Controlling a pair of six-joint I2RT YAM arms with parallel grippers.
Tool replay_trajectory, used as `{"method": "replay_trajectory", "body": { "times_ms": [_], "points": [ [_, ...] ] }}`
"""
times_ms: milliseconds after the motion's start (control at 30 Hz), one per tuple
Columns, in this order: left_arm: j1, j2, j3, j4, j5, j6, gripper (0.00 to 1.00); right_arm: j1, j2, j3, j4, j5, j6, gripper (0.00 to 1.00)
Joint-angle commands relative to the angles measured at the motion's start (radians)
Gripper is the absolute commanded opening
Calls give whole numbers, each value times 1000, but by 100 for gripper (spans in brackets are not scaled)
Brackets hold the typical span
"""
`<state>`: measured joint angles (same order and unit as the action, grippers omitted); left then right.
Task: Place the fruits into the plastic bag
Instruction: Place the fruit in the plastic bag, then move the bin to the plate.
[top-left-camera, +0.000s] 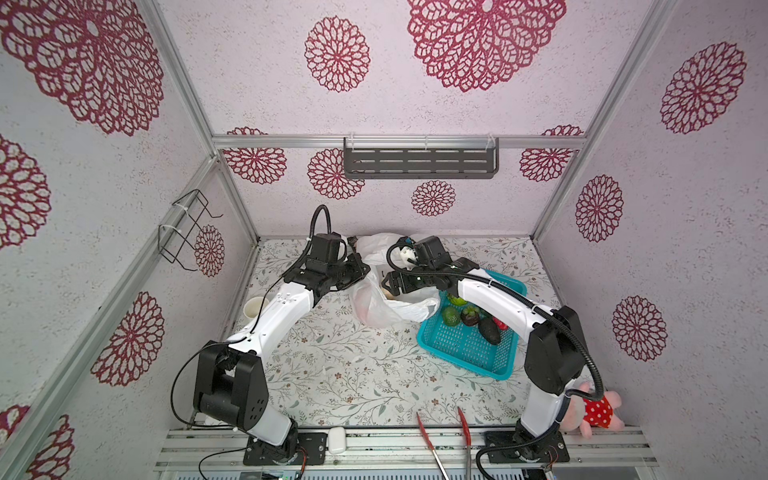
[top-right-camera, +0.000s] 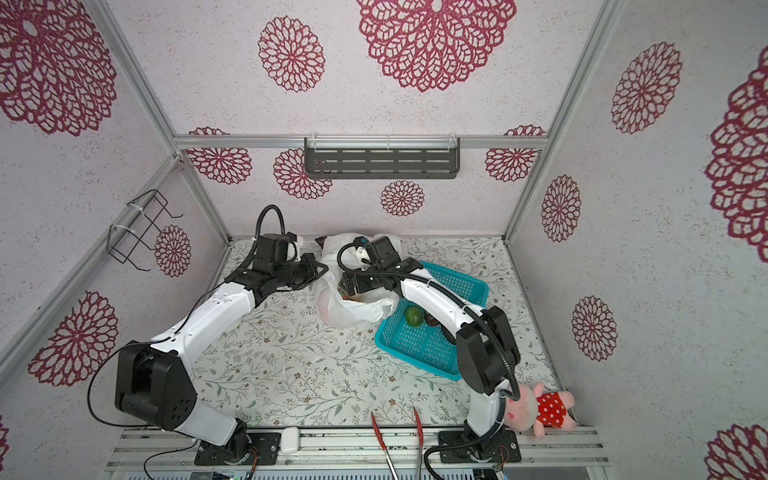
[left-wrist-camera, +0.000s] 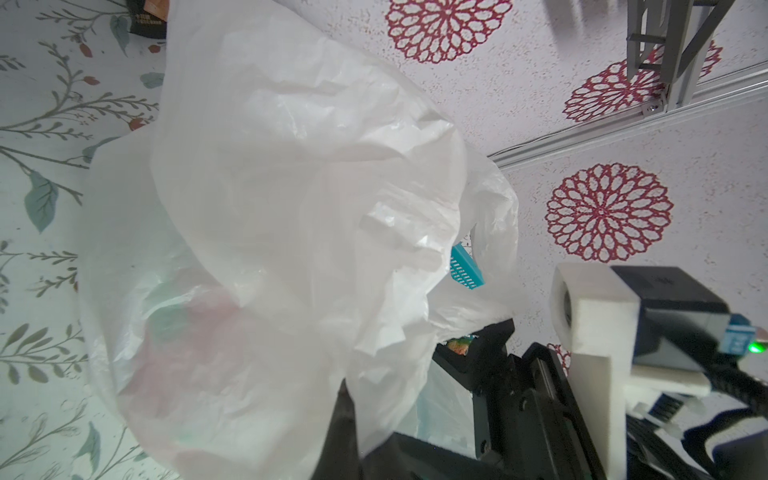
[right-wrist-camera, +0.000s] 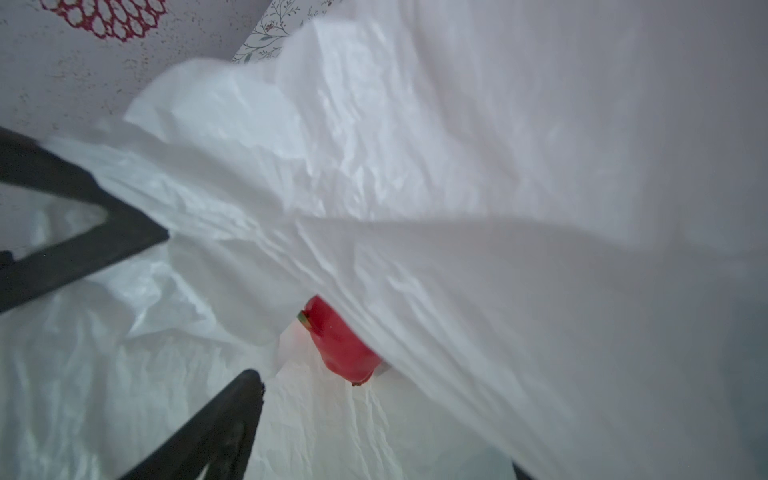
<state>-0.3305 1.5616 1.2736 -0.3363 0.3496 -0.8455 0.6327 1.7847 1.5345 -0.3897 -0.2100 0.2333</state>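
Left gripper (top-left-camera: 360, 270) clamps the plastic bag (top-left-camera: 390, 312) beside a teal basket (top-left-camera: 461, 348); right gripper (right-wrist-camera: 212, 307), spread empty inside, sees folds half-covering a dragon fruit (right-wrist-camera: 340, 345).

My four views
Both top views look down on the whole desk (top-left-camera: 353, 374) from above — each wrist camera sits close against the plastic bag (left-wrist-camera: 270, 208), which all share.

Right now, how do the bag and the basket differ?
The bag is white, crinkly, translucent; the basket is teal and perforated. The bag has a red fruit inside; the basket holds several, an avocado among them. Both sit on the table.
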Motion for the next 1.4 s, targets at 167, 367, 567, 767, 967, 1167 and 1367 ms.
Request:
{"method": "replay_trajectory", "body": {
  "times_ms": [167,367,567,767,967,1167,1367],
  "points": [
    [-6,-12,-2,-14,-7,10,0,-196,-303,-153,42,279,123,92],
    [-6,-5,6,-10,-1,10,0,-340,-325,-230,-127,530,207,93],
    [-7,-5,5,-10,-1,10,0,-440,-280,-315,-187,543,227,93],
    [-8,-11,4,-14,-3,10,0,-459,-210,-353,-191,499,209,92],
    [-8,-18,0,-17,-9,14,0,-458,-169,-386,-195,414,207,91],
    [-7,-8,10,-18,-8,14,0,-458,-172,-437,-149,272,238,88],
    [-8,6,33,-28,-4,17,0,-456,-167,-465,-104,157,275,84]
  ]
}}
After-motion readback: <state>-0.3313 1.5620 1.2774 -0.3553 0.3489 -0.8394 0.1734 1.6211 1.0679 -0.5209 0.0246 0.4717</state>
